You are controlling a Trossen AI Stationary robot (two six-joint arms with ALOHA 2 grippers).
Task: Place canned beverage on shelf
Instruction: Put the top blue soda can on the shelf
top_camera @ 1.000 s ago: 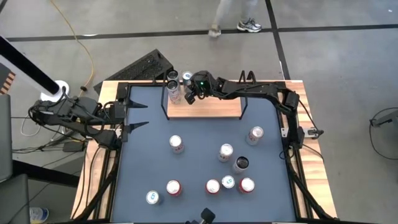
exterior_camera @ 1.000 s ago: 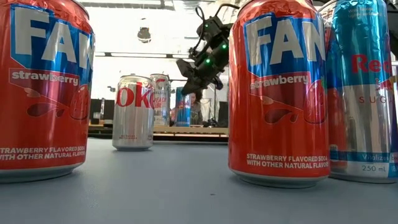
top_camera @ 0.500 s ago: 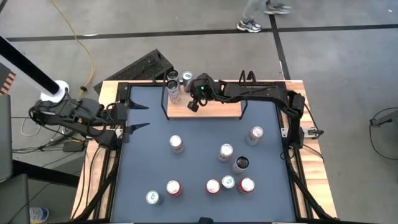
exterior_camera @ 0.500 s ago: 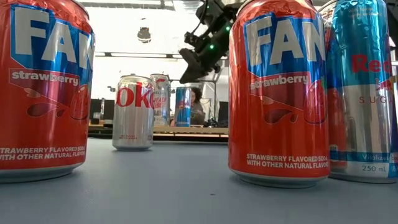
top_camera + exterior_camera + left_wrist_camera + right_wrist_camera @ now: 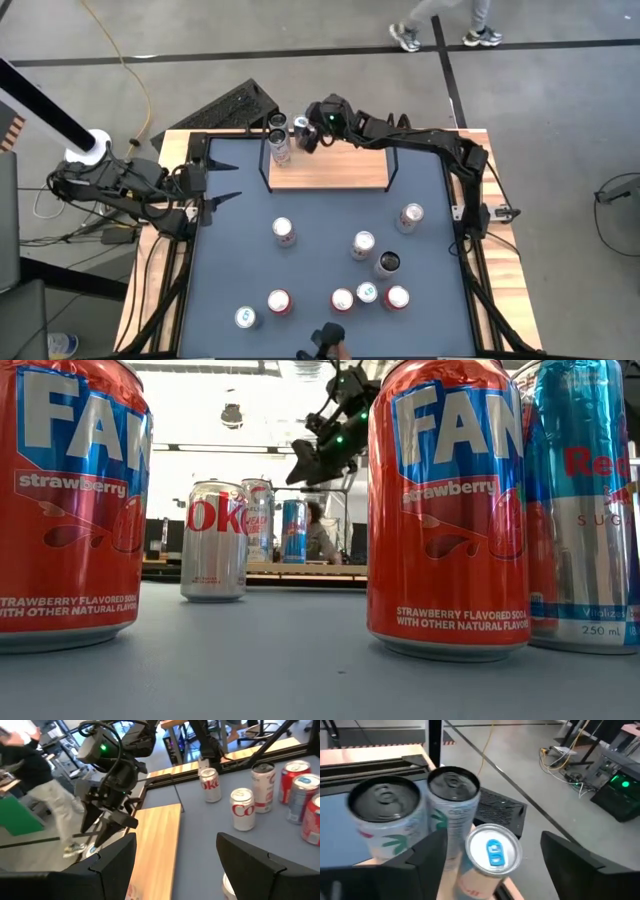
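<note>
The shelf (image 5: 335, 172), a light-wood board with black rod uprights, stands at the table's far side. Several cans stand upright at its left end: two dark-topped ones (image 5: 385, 815) (image 5: 452, 785) and a slim can with a blue tab (image 5: 492, 852), also seen as the blue can (image 5: 293, 530) in the low view. My right gripper (image 5: 310, 140) hovers open above these cans, its fingers either side of the blue-tab can and clear of it. My left gripper (image 5: 222, 186) waits open at the table's left edge.
Several more cans stand on the blue table top: a silver one (image 5: 284, 231) mid-table, others (image 5: 363, 243) (image 5: 410, 216) to the right, and a row near the front edge (image 5: 342, 299). The shelf's right part (image 5: 360, 170) is bare wood. A person walks beyond the far edge.
My right gripper has risen from just beside the blue can's top and drawn toward the table's far edge, rolling its wrist as it went. The blue can stays upright on the shelf.
</note>
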